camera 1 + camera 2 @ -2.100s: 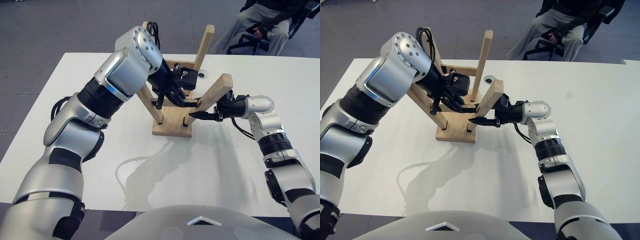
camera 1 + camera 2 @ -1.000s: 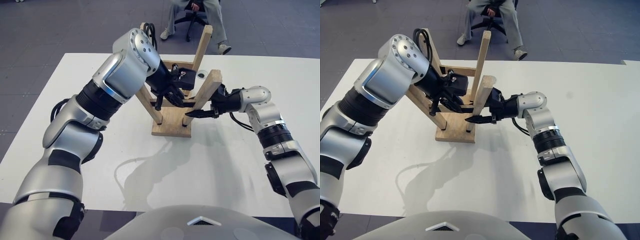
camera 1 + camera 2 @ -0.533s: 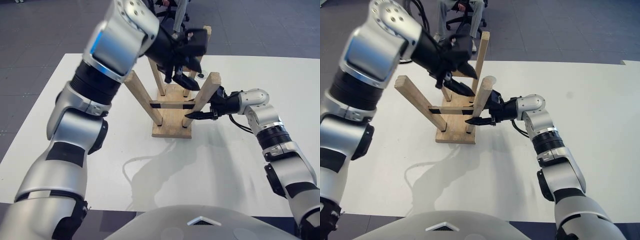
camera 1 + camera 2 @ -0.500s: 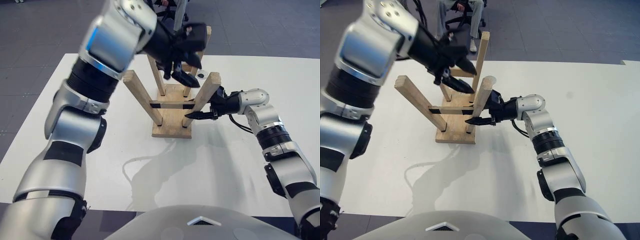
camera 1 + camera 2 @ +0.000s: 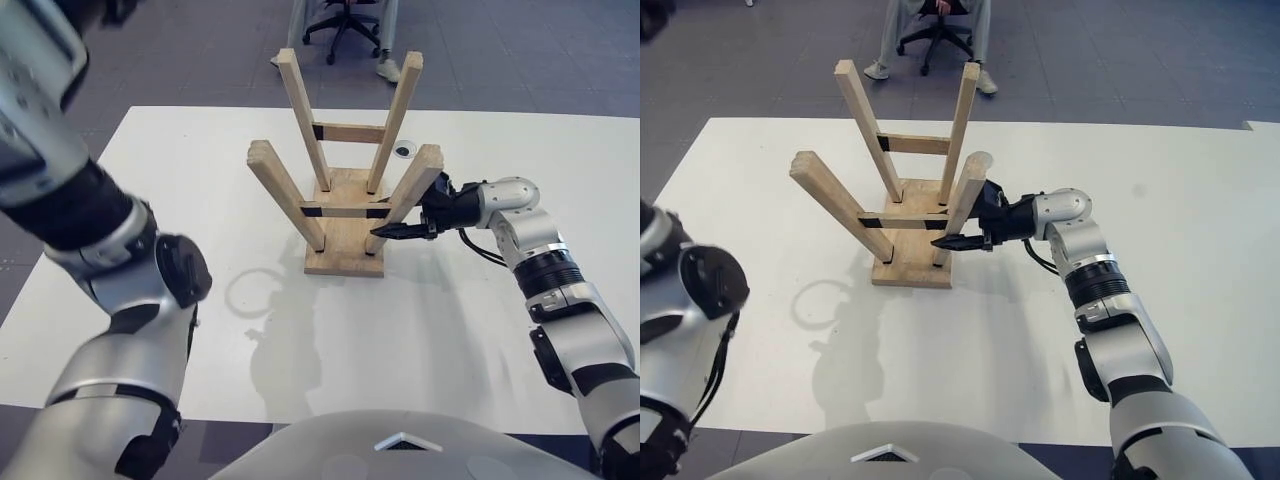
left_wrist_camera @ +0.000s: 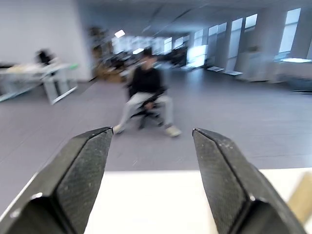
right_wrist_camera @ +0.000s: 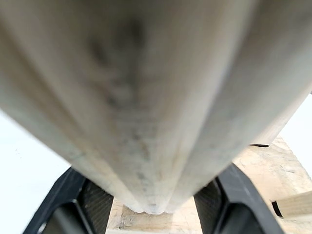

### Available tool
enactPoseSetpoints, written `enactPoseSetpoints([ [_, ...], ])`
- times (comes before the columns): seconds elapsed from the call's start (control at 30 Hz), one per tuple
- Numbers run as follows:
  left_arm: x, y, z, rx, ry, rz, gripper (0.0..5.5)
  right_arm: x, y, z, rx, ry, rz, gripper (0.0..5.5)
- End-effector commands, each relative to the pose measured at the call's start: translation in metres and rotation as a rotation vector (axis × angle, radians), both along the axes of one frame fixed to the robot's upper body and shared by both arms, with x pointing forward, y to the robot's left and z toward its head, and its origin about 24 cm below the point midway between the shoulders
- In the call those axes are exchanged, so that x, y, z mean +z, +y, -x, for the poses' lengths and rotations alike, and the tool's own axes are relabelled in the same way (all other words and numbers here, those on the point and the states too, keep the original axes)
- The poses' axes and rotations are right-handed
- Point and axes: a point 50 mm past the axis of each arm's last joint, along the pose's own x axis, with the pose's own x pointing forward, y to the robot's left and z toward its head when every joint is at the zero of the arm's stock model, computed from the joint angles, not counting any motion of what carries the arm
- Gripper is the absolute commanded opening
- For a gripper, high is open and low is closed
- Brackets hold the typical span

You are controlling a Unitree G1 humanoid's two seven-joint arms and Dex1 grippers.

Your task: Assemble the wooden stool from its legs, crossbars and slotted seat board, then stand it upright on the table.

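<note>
Stool (image 5: 345, 200): upside down near the middle of the white table (image 5: 480, 330). The slotted seat board (image 5: 345, 255) lies flat on the tabletop, and four legs rise from it, splaying outward.
- The near left leg (image 5: 285, 195) and near right leg (image 5: 405, 200) are joined by a crossbar (image 5: 345, 210) with dark bands at its ends.
- The far left leg (image 5: 305, 120) and far right leg (image 5: 395, 120) are joined by a second crossbar (image 5: 350, 132), set higher up.

Right gripper (image 5: 388, 230): closed around the near right leg, low on it, just above the seat board. In the right wrist view the leg (image 7: 146, 97) sits between the two black fingers (image 7: 97, 200), one on each side, with the seat board (image 7: 253, 161) behind it.

Left gripper (image 6: 151, 134): fingers spread wide with nothing between them. It is held up off the table and points out over the table's far edge toward the room beyond.

Also on the table: a small dark round grommet (image 5: 403, 151), just beyond the stool beside the far right leg.
</note>
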Motion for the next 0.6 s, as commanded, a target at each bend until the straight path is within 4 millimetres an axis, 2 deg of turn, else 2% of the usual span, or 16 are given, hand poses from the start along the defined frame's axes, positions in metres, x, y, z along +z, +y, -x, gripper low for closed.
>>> enactPoseSetpoints([
  [0.03,-0.083,0.004,0.016,0.125,0.288,0.033,3.04,-0.06,-0.021,0.031,0.01,0.224,0.237,2.02],
  [0.13,-0.137,-0.016,0.021,0.028,0.478,0.078,3.04,-0.059,-0.02,0.03,0.01,0.221,0.235,2.02],
  [0.2,-0.161,-0.045,0.025,-0.117,0.564,0.089,3.04,-0.058,-0.018,0.029,0.014,0.217,0.234,2.02],
  [0.23,-0.163,-0.065,0.027,-0.231,0.565,0.111,3.04,-0.057,-0.018,0.028,0.014,0.215,0.233,2.02],
  [0.33,-0.14,-0.144,0.048,-0.721,0.489,0.269,3.04,-0.057,-0.016,0.028,0.018,0.214,0.232,2.02],
  [0.4,-0.139,-0.168,0.06,-0.823,0.488,0.306,3.04,-0.056,-0.015,0.027,0.023,0.213,0.23,2.02],
  [0.47,-0.149,-0.167,0.063,-0.786,0.534,0.291,3.04,-0.055,-0.015,0.027,0.025,0.215,0.227,2.02],
  [0.6,-0.165,-0.137,0.053,-0.632,0.613,0.224,3.04,-0.057,-0.018,0.031,0.048,0.226,0.23,2.02],
])
